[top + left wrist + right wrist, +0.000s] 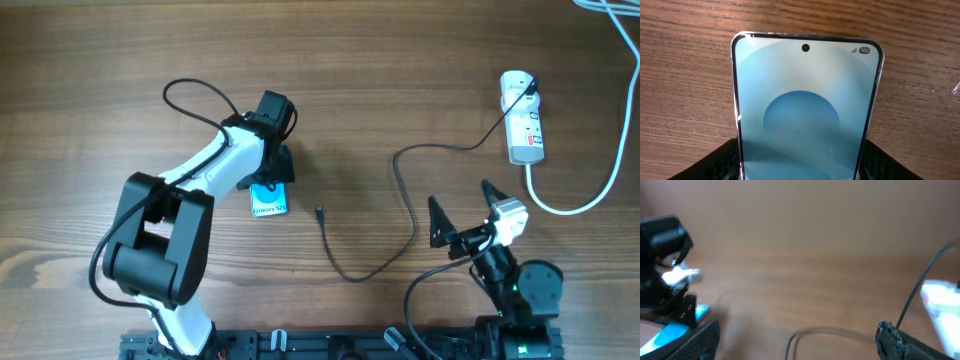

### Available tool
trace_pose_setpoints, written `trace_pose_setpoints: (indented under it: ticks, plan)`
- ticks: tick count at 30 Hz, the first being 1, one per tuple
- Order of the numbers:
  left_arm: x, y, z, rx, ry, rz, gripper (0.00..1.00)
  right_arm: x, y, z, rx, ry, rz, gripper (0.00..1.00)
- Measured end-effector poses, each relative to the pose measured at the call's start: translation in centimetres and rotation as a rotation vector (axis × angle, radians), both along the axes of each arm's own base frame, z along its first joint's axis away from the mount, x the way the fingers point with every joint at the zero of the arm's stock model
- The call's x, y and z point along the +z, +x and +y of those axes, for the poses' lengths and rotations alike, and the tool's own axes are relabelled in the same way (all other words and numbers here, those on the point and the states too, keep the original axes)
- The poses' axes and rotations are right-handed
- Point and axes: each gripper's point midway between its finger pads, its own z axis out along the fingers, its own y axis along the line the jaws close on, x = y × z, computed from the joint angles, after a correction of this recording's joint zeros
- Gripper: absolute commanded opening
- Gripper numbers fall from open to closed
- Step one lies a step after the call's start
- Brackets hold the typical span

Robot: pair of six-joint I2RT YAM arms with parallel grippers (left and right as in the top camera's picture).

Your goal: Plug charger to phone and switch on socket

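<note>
Near 9 o'clock from the table centre in the overhead view, the phone (269,206) lies flat and screen up on the wooden table (90,60), with its lettered end toward 6 o'clock. The left gripper (273,182) stands over the phone's 12 o'clock portion. In the left wrist view its fingers (710,162) flank the phone's two long edges, close against the frame. Contact cannot be confirmed, because the fingers are dark and cut off by the picture's lower edge. The charger (412,222) runs from the socket (524,120) at 2 o'clock and loops down through 5 o'clock. Its connector tip (319,212) rests on the table at the phone's 3 o'clock side, near the phone but apart from it. The right gripper (460,205) sits at 4 o'clock, just beside the cable loop, with its fingers spread wide and holding nothing. A thick white cord (575,211) leaves the socket's 6 o'clock end and curves away toward 3 o'clock.
</note>
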Motion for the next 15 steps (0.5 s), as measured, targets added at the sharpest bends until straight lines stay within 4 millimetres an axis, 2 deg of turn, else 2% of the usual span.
trace_pose_setpoints:
  ticks: [1, 3, 5, 7, 9, 11, 12, 13, 15]
  plan:
    - [0.0, -0.1, 0.0, 0.0, -0.003, 0.003, 0.67, 1.2, -0.2, 0.2, 0.01, 0.007, 0.023, 1.0]
    - [0.1, -0.2, -0.2, -0.001, -0.013, 0.005, 0.67, 5.1, -0.5, 0.3, 0.02, 0.014, 0.051, 1.0]
    - [0.3, -0.5, -0.3, -0.003, -0.025, 0.005, 0.67, 10.1, -0.5, 0.5, 0.03, 0.018, 0.117, 1.0]
    - [1.2, -0.4, -0.7, -0.002, -0.059, -0.01, 0.67, 12.6, 0.0, 0.9, 0.052, 0.026, 0.24, 1.0]
    - [2.4, 0.0, -0.8, 0.013, -0.118, -0.029, 0.67, 14.9, 2.0, 1.7, 0.096, 0.045, 0.352, 1.0]
    - [3.0, 0.3, -0.9, 0.026, -0.224, -0.017, 0.67, 15.4, 3.3, 2.6, 0.148, 0.068, 0.399, 0.99]
    - [3.1, 0.4, -0.9, 0.026, -0.274, -0.008, 0.67, 15.0, 3.5, 3.5, 0.2, 0.095, 0.435, 0.93]
    - [3.4, 0.5, -0.9, 0.029, -0.349, 0.003, 0.67, 14.0, 3.5, 4.9, 0.288, 0.134, 0.495, 0.88]
    - [3.7, 0.6, -1.2, 0.013, -0.418, 0.01, 0.67, 12.2, 3.8, 6.4, 0.391, 0.192, 0.607, 0.88]
